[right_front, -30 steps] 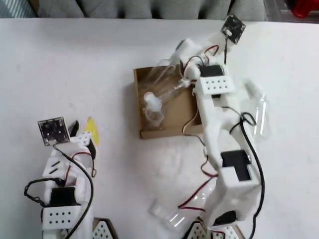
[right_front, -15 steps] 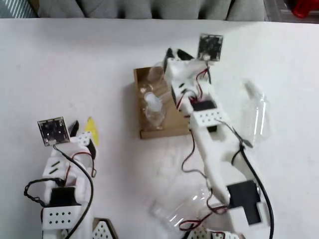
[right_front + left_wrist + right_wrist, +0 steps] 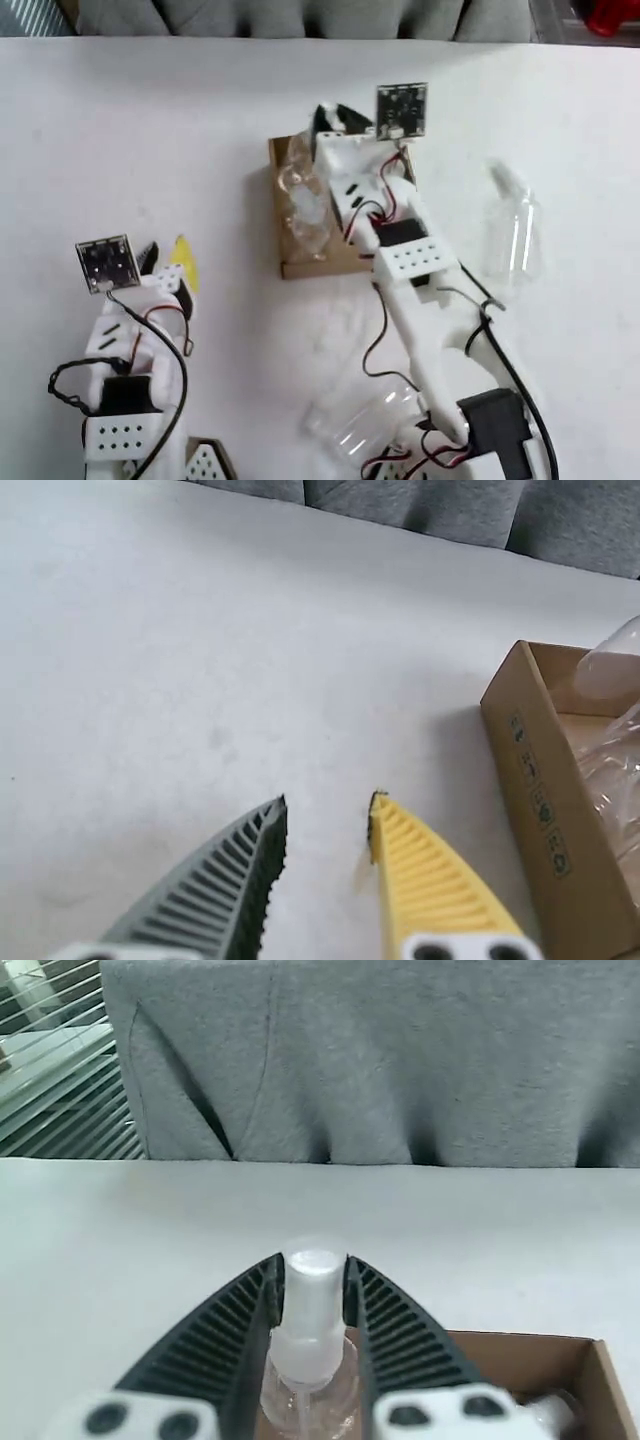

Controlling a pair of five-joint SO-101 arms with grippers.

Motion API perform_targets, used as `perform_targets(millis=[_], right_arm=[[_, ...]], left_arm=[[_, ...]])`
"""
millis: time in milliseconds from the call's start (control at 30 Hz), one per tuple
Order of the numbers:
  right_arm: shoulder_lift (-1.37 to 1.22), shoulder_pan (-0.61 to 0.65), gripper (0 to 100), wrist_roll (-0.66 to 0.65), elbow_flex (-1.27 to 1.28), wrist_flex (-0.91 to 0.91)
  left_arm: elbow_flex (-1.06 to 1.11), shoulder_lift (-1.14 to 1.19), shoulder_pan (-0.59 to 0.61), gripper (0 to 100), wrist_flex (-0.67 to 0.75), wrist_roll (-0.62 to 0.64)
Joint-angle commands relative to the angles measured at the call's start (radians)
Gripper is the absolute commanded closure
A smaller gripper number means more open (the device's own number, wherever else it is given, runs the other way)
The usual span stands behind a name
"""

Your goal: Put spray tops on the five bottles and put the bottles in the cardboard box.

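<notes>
**High view:** The cardboard box (image 3: 283, 235) sits near the middle of the tabletop (image 3: 150, 120), with clear boxed bottles (image 3: 305, 205) lying inside it. The right arm stretches across the box, and its right pincer (image 3: 333, 115) is at the box's far edge. 1 loose bottle (image 3: 515, 235) lies on the tabletop to the right of the box, well apart from it. A second loose bottle (image 3: 355, 425) lies near that arm's base. The left pincer (image 3: 168, 258) is well to the left of the box.

**Left wrist view:** The left pincer (image 3: 328, 810) has its grey and yellow fingers apart over bare tabletop, with nothing between them. The box (image 3: 540, 780) stands off to the yellow finger's side.

**Right wrist view:** The right pincer (image 3: 312, 1265) is clamped on the held bottle (image 3: 305, 1390) at its white spray top (image 3: 312, 1300). The bottle stands upright above the box (image 3: 560, 1350).
</notes>
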State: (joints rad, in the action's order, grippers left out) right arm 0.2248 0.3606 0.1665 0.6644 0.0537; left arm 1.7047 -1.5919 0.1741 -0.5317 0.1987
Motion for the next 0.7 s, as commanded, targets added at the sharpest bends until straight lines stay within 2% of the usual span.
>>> perform_targets(millis=[0,200,333,400,667], right_arm=[[0.045,0.068,98.2,-0.011,-0.009,0.022],[0.044,0.079,97.8,-0.014,-0.011,0.025],[0.027,0.093,97.8,-0.163,-0.011,0.027],[-0.010,0.099,97.8,-0.193,-0.018,0.054],[-0.124,0.096,97.6,-0.193,-0.066,0.097]], left_arm=[[-0.006,0.012,0.008,86,0.031,0.006],[-0.006,0.012,0.008,86,0.031,0.006],[-0.006,0.012,0.008,86,0.031,0.006],[-0.006,0.012,0.008,86,0.031,0.006],[-0.006,0.012,0.008,86,0.031,0.006]])
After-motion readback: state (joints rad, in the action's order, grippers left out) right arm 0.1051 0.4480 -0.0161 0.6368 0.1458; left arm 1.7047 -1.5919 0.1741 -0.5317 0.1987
